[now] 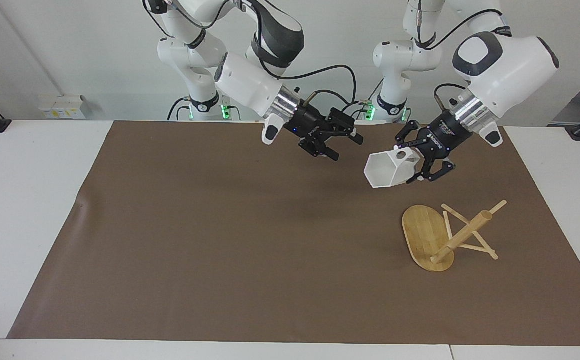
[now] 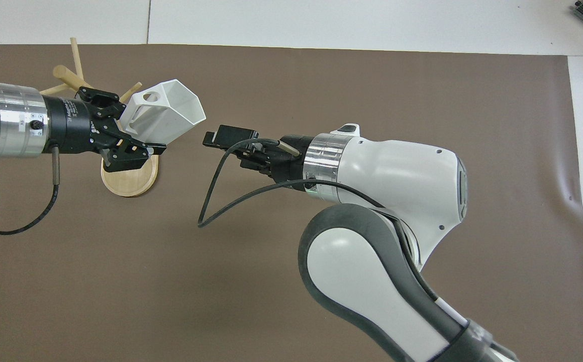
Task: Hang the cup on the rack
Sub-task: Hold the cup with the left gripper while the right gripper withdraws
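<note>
The white faceted cup (image 1: 386, 170) (image 2: 167, 111) hangs in the air, tilted, with my left gripper (image 1: 414, 167) (image 2: 131, 137) shut on its handle end. It is over the brown mat beside the rack, on the robots' side of it. The bamboo rack (image 1: 426, 239) (image 2: 129, 180) stands upright near the left arm's end, its base flat on the mat and its post (image 1: 465, 232) rising from it. My right gripper (image 1: 345, 146) (image 2: 221, 143) is open and holds nothing, over the mat a short way from the cup's mouth.
A brown mat (image 1: 220, 240) covers most of the white table (image 1: 25, 200). A black cable (image 2: 211, 206) loops from the right wrist. The rack's thin pegs (image 1: 475, 247) stick out from the post on several sides.
</note>
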Controlling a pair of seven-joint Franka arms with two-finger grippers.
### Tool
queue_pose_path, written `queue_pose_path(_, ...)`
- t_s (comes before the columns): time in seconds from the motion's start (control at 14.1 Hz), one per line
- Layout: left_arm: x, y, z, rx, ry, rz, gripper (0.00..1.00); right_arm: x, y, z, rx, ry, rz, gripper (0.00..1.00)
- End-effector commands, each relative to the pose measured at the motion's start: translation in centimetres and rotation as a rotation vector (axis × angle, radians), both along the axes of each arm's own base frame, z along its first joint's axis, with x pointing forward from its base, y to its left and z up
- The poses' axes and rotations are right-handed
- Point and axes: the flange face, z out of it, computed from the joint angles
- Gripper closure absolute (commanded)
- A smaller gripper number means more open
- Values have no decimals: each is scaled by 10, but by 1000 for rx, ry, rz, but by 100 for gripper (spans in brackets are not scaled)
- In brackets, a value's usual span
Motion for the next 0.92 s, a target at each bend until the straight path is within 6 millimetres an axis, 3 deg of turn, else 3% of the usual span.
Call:
queue_pose_path(0.0,-6,9,-16,-5,31,108,100,9,-24,-8,-111,-55,-13,0)
queue_pose_path(0.28,-5,26,-43,-9,89,272,100,29,-62,-20,-363,-171,63,0)
queue_pose_path(0.64,-1,43,-60,-14,130,369,100,35,-110,-30,-766,-209,253,0)
queue_pose_path(0.85,2,45,-70,-16,136,415,100,43,-165,-34,-900,-176,352,0)
